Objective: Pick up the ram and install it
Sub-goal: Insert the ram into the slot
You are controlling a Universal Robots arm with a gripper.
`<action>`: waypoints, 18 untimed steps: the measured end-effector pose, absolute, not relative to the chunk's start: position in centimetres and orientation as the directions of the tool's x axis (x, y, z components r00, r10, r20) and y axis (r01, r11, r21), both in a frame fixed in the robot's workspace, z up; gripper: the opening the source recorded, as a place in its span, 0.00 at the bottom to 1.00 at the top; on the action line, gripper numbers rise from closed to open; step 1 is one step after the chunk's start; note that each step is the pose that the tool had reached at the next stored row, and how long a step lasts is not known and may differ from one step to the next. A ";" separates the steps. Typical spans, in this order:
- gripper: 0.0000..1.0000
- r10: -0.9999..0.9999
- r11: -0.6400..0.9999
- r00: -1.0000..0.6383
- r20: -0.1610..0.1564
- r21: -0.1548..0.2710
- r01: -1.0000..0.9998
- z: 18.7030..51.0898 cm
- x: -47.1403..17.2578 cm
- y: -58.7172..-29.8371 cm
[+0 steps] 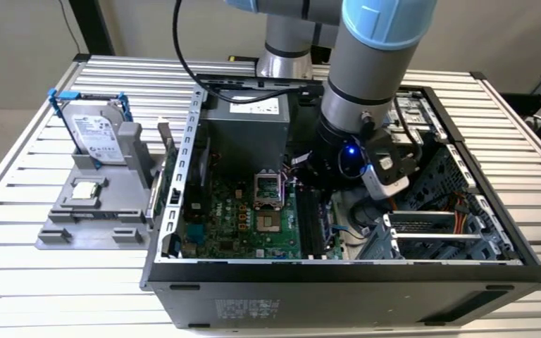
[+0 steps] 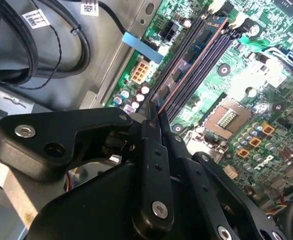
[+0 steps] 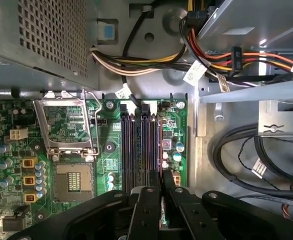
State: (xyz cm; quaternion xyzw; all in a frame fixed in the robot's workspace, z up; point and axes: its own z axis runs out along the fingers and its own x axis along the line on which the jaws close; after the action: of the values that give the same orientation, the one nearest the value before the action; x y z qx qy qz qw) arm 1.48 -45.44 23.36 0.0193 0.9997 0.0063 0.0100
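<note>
Gripper (image 2: 155, 116) down inside the open computer case (image 1: 346, 271), fingers (image 2: 151, 150) pressed together and pinching the ram (image 2: 186, 55) by its middle. Ram standing on edge along the black memory slots (image 3: 136, 145) on the green motherboard (image 1: 242, 218), apparently in the outermost slot, though how deep is hard to tell. Open processor socket (image 3: 66, 125) just beside the slots. Over on the grey tray (image 1: 92, 211), at 9 o'clock from the case in the exterior view: hard drive (image 1: 96, 137) with blue rails, plus a small silver chip (image 1: 86, 189).
</note>
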 end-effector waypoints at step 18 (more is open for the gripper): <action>0.00 0.051 0.999 -0.999 -0.020 0.012 0.050 22.2 1.5 -45.5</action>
State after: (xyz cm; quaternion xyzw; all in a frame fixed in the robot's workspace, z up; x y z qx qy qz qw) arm 1.46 -45.47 22.16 0.0252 0.9996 0.0058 0.0100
